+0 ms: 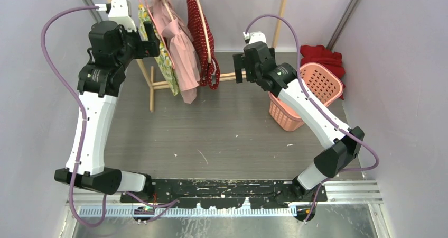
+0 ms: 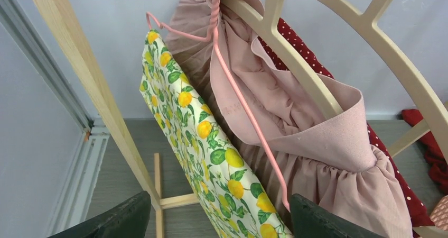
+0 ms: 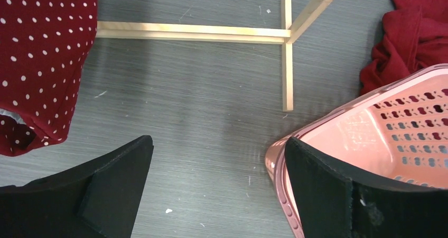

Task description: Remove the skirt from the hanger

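Your pink skirt [image 2: 327, 137] hangs on the pale wooden hanger [image 2: 247, 116] at the wooden rack [image 2: 90, 90], between the lemon-print garment [image 2: 206, 143] and the red polka-dot garment [image 3: 37, 53]. Expect light, limp, gathered fabric that bunches and slips; I'd pinch the thicker waistband, not the thin pleats. The left gripper [image 2: 219, 219] stands wide open just before it, empty; the right gripper [image 3: 216, 185] is spread wide too, empty, over the grey table [image 3: 185, 90] beside the pink basket [image 3: 391, 127]. The skirt is looped over the hanger's arm by its waistband, and its hem is cut off
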